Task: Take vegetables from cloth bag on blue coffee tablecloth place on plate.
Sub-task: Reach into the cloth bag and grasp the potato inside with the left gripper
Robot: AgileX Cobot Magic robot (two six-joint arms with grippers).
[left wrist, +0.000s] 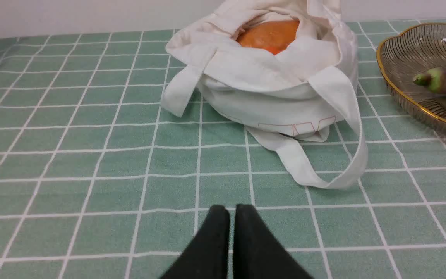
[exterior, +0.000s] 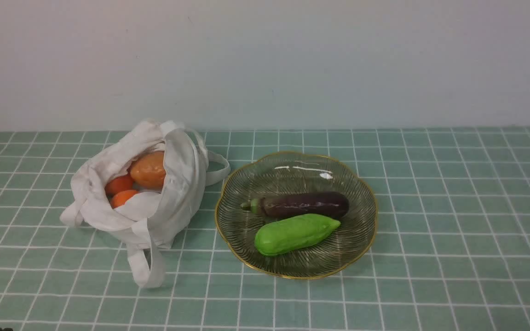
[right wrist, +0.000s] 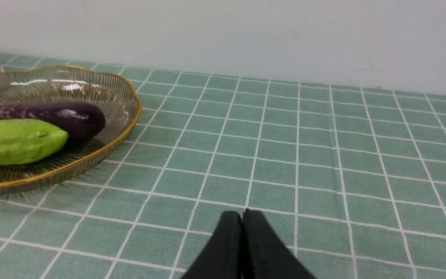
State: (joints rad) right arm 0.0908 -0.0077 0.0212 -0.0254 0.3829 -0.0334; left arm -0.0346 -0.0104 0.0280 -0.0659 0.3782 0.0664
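The left gripper (left wrist: 232, 217) hangs low over the blue coffee tablecloth (exterior: 453, 207). Its black fingers are pressed almost together and hold nothing. The white cloth bag (exterior: 154, 207) sits a little way ahead of it, with its mouth open.

Inside the bag is a fat tan potato (exterior: 149, 169). Two orange carrots (exterior: 118, 185) lie at about 8 o'clock from it.

The glass plate (exterior: 292, 172) is just beside the bag, at its 3 o'clock. A purple eggplant (exterior: 304, 204) is on the plate, and a green gourd (exterior: 295, 233) lies at its 6 o'clock.

The right gripper (right wrist: 242, 219) is closed and empty too, and the plate is off to its side.

I think the picking is only about to start. Next, the left gripper should open wide, reach into the bag's mouth and close on the potato without catching the cloth.
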